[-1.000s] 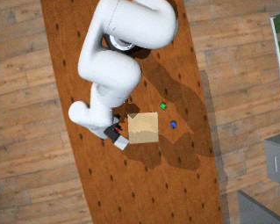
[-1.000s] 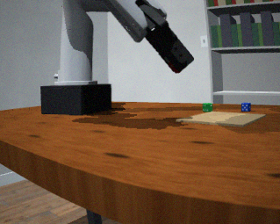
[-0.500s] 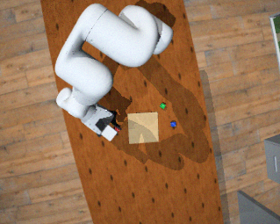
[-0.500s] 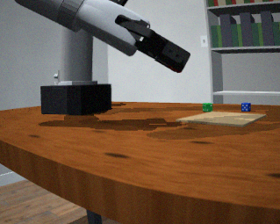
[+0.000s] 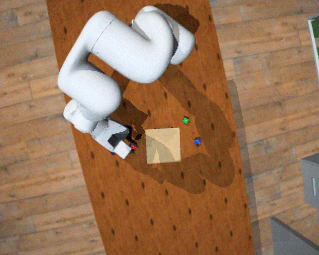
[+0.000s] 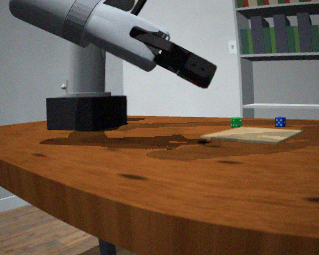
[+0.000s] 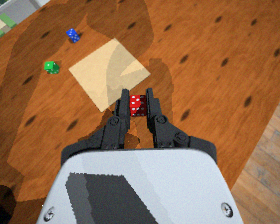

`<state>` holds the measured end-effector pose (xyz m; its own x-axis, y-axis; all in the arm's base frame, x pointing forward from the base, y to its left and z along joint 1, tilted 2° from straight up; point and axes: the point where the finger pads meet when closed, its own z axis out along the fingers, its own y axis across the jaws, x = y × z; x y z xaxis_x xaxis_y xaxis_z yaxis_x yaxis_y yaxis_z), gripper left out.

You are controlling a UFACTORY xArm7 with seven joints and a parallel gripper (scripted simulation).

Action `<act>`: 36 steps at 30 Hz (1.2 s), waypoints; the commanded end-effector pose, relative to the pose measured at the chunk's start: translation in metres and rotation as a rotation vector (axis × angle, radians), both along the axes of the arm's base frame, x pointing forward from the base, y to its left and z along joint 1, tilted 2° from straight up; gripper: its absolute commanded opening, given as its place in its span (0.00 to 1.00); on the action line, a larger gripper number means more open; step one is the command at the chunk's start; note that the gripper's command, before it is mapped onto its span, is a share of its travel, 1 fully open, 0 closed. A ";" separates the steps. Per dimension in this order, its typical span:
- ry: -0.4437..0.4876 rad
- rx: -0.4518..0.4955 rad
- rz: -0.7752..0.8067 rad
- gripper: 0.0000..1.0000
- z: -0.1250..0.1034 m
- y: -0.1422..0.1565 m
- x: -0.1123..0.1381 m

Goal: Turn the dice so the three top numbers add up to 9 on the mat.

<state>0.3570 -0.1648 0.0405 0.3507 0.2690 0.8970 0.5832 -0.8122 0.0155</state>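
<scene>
So the room's got a wood plank floor (image 5: 19, 43), a plain grey wall (image 6: 189, 58) behind the setup, and a bookshelf (image 6: 245, 73) off to the side with rows of green, red and grey books. In the top view there are also a couple of grey cabinets (image 5: 316, 180) past the desk's long edge, on the side where the loose dice are.

The desk (image 5: 154, 223) is a long brown wooden top with dark knot spots all over it, and the arm's shadow is smeared across its middle. The white arm (image 5: 114, 58) stands on a dark square base (image 6: 86, 113) toward one end of the desk and bends down over the middle, hanging above the surface, tilted.

Roughly mid-desk there's a tan square mat (image 5: 163, 145), lying flat as far as I can see. Nothing is sitting on it.

The claw (image 7: 138, 102) is clamped on the red die (image 7: 138, 105), one finger on each side, held up in the air just off one edge of the mat, the edge that faces away from the other dice. The face toward the wrist camera has white pips, but I can't count them reliably.

The green die (image 5: 186, 120) and blue die (image 5: 197, 141) both sit on the bare wood beyond the opposite edge of the mat, near it but not touching, closer to the cabinet-side long edge of the desk. Their top numbers are too small to read.
</scene>
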 end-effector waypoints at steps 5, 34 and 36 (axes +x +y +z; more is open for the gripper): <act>-0.002 -0.002 0.000 0.15 -0.022 -0.001 0.002; -0.002 -0.002 0.000 0.15 -0.067 -0.001 0.003; -0.002 -0.002 0.000 0.15 -0.067 -0.001 0.003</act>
